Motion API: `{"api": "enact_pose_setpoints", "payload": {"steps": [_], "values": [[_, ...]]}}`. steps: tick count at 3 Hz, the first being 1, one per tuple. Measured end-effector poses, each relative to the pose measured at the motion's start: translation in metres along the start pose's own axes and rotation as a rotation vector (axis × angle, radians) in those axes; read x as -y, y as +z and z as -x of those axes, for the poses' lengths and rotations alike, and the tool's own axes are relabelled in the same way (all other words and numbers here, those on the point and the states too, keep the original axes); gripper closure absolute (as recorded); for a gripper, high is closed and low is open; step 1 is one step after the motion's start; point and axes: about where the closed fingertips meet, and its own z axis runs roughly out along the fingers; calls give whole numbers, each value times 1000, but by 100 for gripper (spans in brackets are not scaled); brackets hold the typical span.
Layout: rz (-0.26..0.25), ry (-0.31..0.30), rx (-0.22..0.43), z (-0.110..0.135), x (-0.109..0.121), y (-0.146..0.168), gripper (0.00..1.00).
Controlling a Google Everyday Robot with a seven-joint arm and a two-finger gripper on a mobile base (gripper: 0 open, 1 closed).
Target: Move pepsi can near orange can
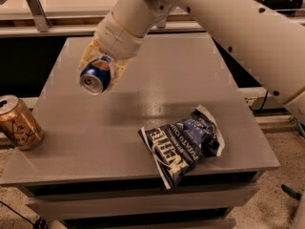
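The pepsi can [96,75] is blue with a silver end facing the camera, tilted on its side and held in the air above the left part of the grey table [157,75]. My gripper [102,66] is shut on it, its tan fingers on either side of the can. The orange can [17,123] stands upright at the table's front left edge, below and to the left of the held can, clearly apart from it.
A dark blue crinkled chip bag [183,142] lies on the front right of the table. My white arm [228,18] crosses the upper right. A rail [38,8] runs behind the table. Speckled floor shows at the right.
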Motion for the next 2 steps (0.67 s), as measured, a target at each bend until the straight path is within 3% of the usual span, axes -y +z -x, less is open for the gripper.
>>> {"api": "enact_pose_setpoints", "payload": {"steps": [1, 2], "values": [[-82, -117, 89, 62, 11, 16, 100], [-83, -138, 112, 73, 12, 23, 100]]}}
